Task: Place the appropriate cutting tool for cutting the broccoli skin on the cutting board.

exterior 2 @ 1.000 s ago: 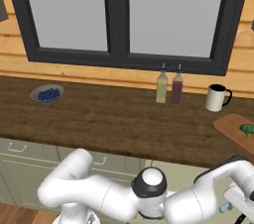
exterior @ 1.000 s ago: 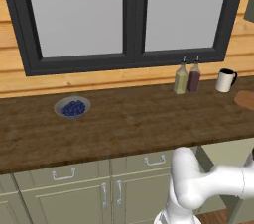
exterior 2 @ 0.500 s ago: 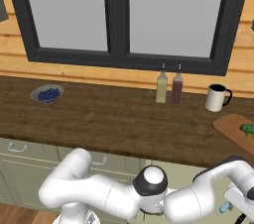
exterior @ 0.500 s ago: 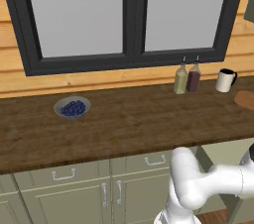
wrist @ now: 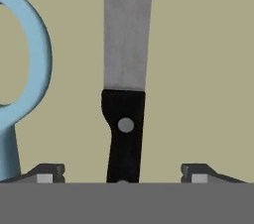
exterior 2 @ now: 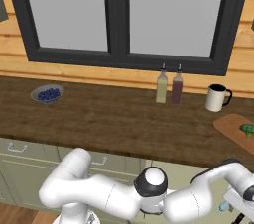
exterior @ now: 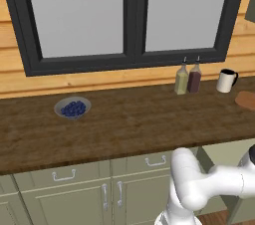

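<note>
A knife with a black riveted handle (wrist: pixel 124 136) and a grey blade (wrist: pixel 127 29) lies on a flat tan surface in the hand view. My gripper (wrist: pixel 122 176) is open, with one fingertip (wrist: pixel 47 173) on each side of the handle and a wide gap to it on both sides. The tan wooden cutting board (exterior 2: pixel 234 127) lies on the dark counter at the far right, with a green broccoli (exterior 2: pixel 247 129) on it; its edge (exterior: pixel 246 99) also shows in the left base view. The arm reaches down below counter level at the right.
A light blue ring-shaped tool (wrist: pixel 30 64) lies just left of the knife. On the counter stand a bowl of blueberries (exterior 2: pixel 47 93), two bottles (exterior 2: pixel 168 86) and a white mug (exterior 2: pixel 216 98). Green cabinet fronts (exterior: pixel 74 194) run under the counter.
</note>
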